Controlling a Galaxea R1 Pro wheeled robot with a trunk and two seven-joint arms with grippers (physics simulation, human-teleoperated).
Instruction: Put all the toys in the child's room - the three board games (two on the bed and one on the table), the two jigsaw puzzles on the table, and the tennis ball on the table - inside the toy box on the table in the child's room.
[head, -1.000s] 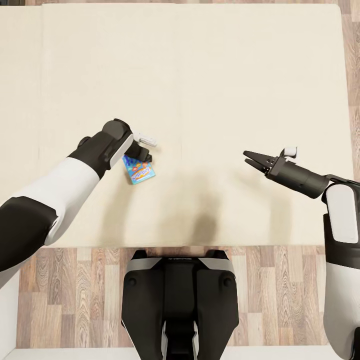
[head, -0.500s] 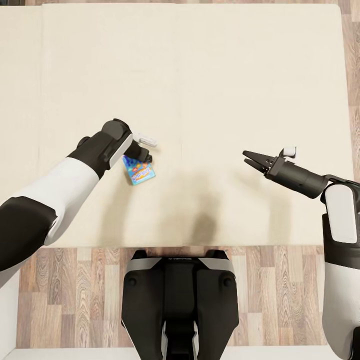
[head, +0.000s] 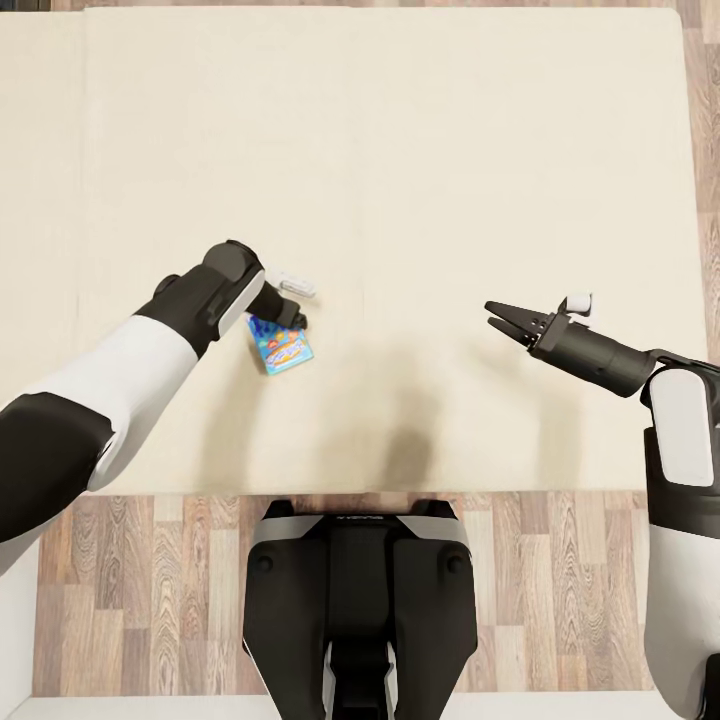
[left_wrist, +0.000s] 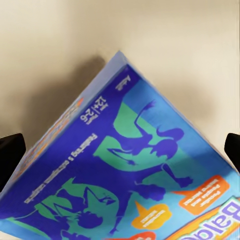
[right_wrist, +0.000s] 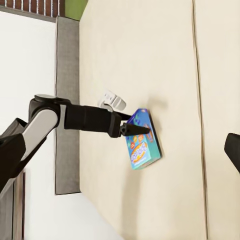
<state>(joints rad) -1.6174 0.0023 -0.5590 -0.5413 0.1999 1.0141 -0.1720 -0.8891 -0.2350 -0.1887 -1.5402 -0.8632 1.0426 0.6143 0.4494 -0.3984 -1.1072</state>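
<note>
One board game (head: 285, 350), a small blue box with cartoon print, lies on the beige bed (head: 420, 150) near its front edge. My left gripper (head: 288, 316) is right over the box's far end, open, fingers astride it. In the left wrist view the box (left_wrist: 130, 170) sits tilted, a shadow under its raised side, with a dark fingertip (left_wrist: 10, 155) at either side. The right wrist view shows the left gripper (right_wrist: 136, 129) touching the top of the box (right_wrist: 144, 145). My right gripper (head: 496, 314) hovers open over bare mattress to the right, holding nothing.
The bed's front edge (head: 400, 490) runs just ahead of my base (head: 360, 600), with wood floor (head: 150, 600) below it. A grey frame edge (right_wrist: 67, 100) borders the mattress in the right wrist view. Plain mattress stretches beyond and between the arms.
My left gripper has dropped slightly toward the board game, and the box has shifted a little toward the right and front. The right arm has barely moved.
</note>
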